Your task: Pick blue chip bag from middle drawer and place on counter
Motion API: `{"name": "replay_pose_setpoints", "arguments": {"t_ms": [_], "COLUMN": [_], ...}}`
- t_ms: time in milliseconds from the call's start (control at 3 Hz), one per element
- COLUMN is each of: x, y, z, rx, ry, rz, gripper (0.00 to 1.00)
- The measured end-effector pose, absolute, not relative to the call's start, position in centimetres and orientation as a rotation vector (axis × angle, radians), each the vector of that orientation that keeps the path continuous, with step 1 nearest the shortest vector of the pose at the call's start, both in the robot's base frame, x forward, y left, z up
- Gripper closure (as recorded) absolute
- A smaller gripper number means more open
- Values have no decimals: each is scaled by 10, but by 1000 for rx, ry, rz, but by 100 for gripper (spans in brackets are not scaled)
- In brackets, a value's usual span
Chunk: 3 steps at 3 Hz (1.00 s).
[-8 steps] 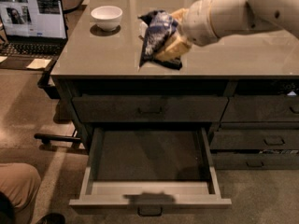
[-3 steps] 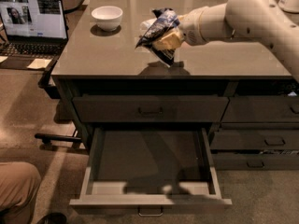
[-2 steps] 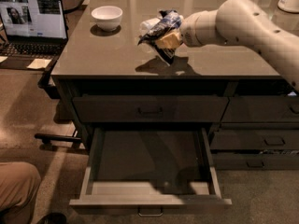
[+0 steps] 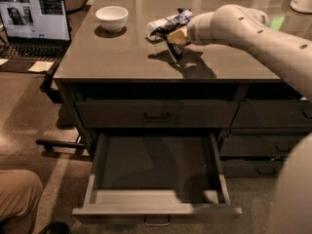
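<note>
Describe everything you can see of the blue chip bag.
The blue chip bag is a small crumpled foil packet, blue with white and silver patches, shiny and creased. It hangs tilted, one end pointing left toward the white bowl, the other caught in the pincer at the arm's tip, over the counter. Its shadow falls on the slab just below; whether its lower edge touches the slab cannot be told.
</note>
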State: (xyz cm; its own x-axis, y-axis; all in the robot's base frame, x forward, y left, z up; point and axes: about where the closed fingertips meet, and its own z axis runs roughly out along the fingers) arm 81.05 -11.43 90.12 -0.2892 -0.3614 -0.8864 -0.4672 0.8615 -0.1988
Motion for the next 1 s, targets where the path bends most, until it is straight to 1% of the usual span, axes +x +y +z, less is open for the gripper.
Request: {"name": "replay_pose_setpoints", "arguments": {"t_ms": [333,1000], "x": [820,821], "y": [-127,-130], "z": [889,888], "rx": [-529,-516], "ry": [1974,1978], "rz": [132,133], "gripper": [63,17]}}
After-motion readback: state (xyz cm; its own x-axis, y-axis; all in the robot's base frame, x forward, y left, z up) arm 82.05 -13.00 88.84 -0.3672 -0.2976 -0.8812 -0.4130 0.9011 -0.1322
